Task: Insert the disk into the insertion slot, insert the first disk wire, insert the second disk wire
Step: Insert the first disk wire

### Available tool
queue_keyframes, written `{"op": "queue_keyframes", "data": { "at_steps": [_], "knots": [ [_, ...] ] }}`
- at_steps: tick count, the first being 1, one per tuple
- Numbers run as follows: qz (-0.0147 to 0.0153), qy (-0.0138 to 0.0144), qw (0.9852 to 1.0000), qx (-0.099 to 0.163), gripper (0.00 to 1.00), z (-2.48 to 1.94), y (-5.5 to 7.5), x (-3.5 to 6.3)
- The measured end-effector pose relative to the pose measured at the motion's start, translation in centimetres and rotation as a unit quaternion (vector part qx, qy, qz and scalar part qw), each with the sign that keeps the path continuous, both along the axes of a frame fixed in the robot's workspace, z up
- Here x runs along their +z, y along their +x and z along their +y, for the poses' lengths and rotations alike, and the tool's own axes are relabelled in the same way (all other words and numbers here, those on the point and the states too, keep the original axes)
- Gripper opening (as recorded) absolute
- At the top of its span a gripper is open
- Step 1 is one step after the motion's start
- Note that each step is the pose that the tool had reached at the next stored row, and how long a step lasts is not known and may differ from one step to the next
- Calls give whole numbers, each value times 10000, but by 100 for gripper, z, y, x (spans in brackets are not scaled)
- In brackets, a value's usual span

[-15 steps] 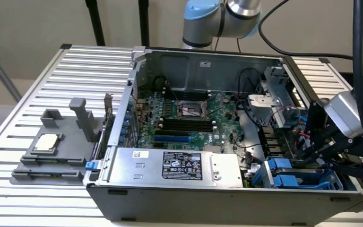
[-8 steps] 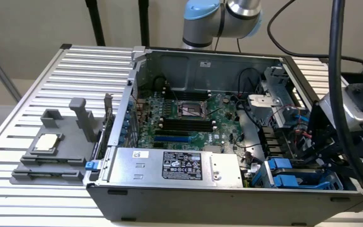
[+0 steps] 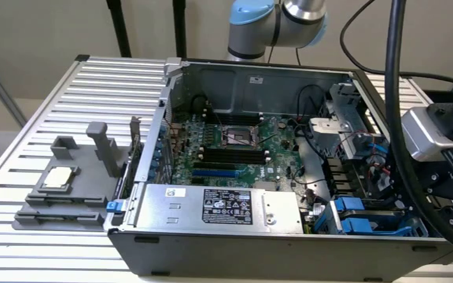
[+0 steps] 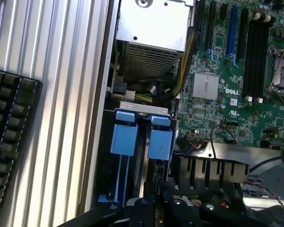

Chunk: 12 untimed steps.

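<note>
**Closed claw at the drive bay**

The claw (image 4: 156,197) has its fingers drawn together and is poised close over the insertion slot (image 4: 122,176) at the edge of the computer case (image 3: 289,247). The disk (image 4: 160,142), in its blue carrier, sits in the slot just ahead of the fingertips. I cannot tell whether they touch it. The motherboard (image 4: 236,94) lies further off, to one side.

An open computer case (image 3: 273,250) on a ribbed table (image 3: 45,118) shows a green circuit board (image 3: 238,156), with a grey holder (image 3: 69,203) beside it.
</note>
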<state>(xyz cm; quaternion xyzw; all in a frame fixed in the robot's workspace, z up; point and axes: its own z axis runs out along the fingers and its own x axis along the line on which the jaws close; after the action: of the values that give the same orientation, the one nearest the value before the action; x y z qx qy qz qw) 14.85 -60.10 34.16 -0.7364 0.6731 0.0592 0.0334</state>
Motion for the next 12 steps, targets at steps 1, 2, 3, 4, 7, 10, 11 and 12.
{"op": "queue_keyframes", "data": {
  "at_steps": [1, 2, 3, 4, 7, 10, 11, 12],
  "knots": [
    [0, -11, 10000, -23, 17, 3, 0, -1],
    [0, -20, 10000, -41, 17, 8, 0, -3],
    [0, -27, 10000, -53, 17, 17, 0, -5],
    [0, -31, 10000, -62, 17, 28, 0, -6],
    [0, -44, 9999, -98, 17, 57, 0, -11],
    [0, -76, 9998, -161, 17, 67, 6, -19],
    [0, -87, 9998, -185, 17, 69, 7, -22],
    [0, -97, 9997, -209, 17, 72, 10, -25]
  ]
}}
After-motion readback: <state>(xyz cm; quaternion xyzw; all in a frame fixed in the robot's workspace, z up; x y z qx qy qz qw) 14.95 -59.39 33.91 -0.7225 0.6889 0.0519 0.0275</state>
